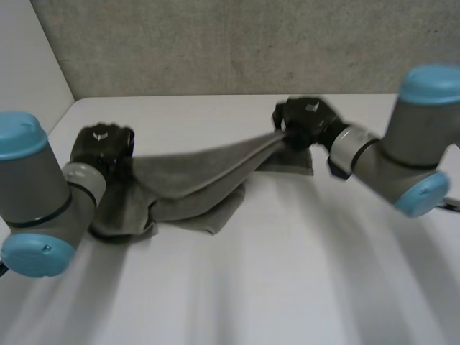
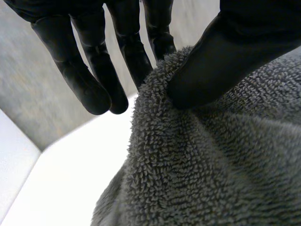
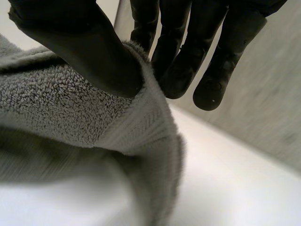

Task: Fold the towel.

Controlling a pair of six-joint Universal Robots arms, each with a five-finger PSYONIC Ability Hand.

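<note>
The white table (image 1: 287, 273) carries one grey towel (image 1: 188, 207), its crumpled part resting at the frame's centre-left.

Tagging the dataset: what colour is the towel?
Plain grey towel, flat woven band at its edge; clearest in the right wrist view.

No legible text — no labels, no numbers

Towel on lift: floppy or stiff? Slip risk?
Probably floppy: the towel sags between the left hand and right hand, the rest draped on the table. Slip seems unlikely: coarse looped pile, pinched in both hands.
</note>
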